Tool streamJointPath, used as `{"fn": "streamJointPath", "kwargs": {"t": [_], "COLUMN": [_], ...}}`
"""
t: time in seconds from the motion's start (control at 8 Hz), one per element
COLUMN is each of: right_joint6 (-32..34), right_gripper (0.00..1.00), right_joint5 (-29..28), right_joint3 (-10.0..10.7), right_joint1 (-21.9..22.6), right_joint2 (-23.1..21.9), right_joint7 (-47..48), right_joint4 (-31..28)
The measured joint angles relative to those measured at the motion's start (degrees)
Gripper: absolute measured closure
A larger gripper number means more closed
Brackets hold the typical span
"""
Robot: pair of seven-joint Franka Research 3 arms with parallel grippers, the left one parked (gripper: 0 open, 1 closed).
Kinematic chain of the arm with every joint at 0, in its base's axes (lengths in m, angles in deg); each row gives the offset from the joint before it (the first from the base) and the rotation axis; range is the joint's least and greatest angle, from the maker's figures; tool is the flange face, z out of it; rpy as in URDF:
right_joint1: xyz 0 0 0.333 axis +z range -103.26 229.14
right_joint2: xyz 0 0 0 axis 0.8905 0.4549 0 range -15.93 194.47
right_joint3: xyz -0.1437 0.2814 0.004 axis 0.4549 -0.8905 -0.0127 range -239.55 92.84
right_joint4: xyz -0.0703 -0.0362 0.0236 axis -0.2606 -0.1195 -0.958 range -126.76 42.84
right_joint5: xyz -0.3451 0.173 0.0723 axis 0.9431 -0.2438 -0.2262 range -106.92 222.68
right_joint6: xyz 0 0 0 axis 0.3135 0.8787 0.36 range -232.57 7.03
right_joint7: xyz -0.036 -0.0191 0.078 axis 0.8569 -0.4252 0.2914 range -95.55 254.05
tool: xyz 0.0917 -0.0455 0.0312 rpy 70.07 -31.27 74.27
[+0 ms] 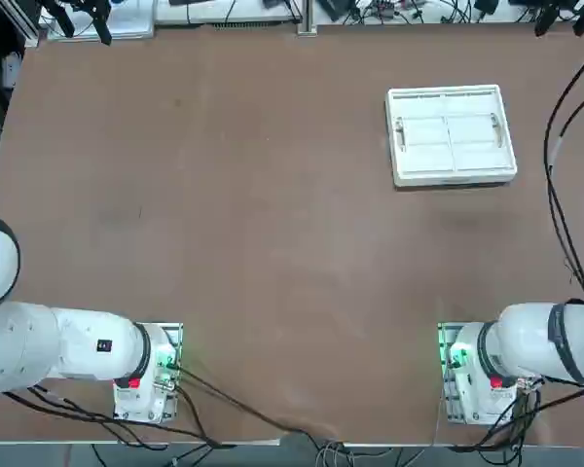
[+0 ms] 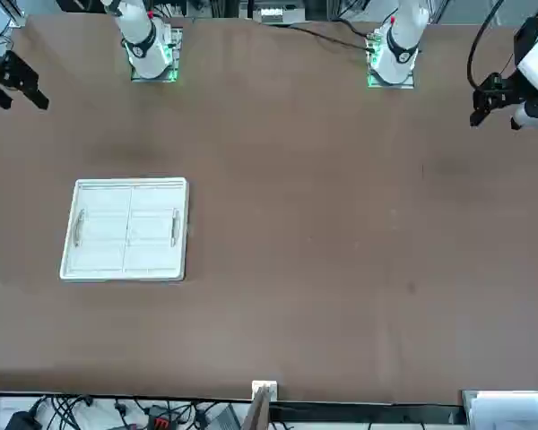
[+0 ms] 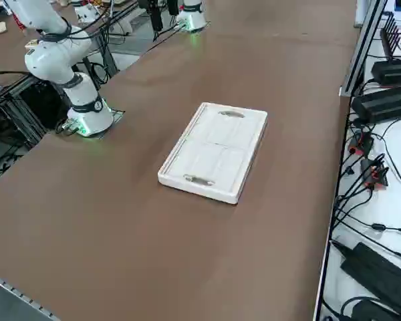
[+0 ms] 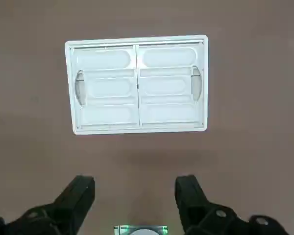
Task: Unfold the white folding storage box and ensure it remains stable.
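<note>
A: Start at the jaws. How do they stand?

B: Apart, with nothing between them. The right gripper (image 4: 134, 198) hangs high above the bare brown table (image 1: 224, 243), and the wrist view looks past its two black fingers (image 4: 78, 196) down at the white folding storage box (image 4: 136, 84), well clear of it.

A: Where does the box sit?

B: Collapsed flat on the table, in the far part on the robot's right side, well apart from the arm's base (image 1: 467, 375). Nothing lies near it.

A: How do you expect it to handle?

B: I judge it light and stiff: thin hard plastic, smooth and likely slippery on this tabletop, so it may skate if pushed sideways. The walls are folded inward, two panels meeting at a centre seam. The ribbed rim looks like the firmest hold; the oval handle cutouts (image 4: 80, 87) at the short ends give an edge to hook. A panel raised but not locked will probably drop back, so stability depends on seating each wall fully.

A: And its orientation?

B: Open face up. From overhead its long axis runs across the robot's front, left to right, short sides with the cutouts facing left and right, only slightly skewed.
</note>
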Motion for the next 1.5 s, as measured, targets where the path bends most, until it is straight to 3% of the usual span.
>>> {"fn": "streamJointPath", "kwargs": {"t": [0.38,0.75,1.12,1.5], "right_joint6": [0.2,0.1,-4.5,-10.7], "right_gripper": [0.0,0.0,0.0,0.0], "right_joint5": [0.0,2.1,7.8,12.2], "right_joint3": [-0.1,-0.5,-0.7,-0.8], "right_joint1": [0.9,8.4,20.1,27.9], "right_joint2": [0.0,2.8,11.6,21.7], "right_joint7": [-0.1,2.1,18.5,36.4], "right_joint4": [0.5,0.5,0.4,0.4]}}
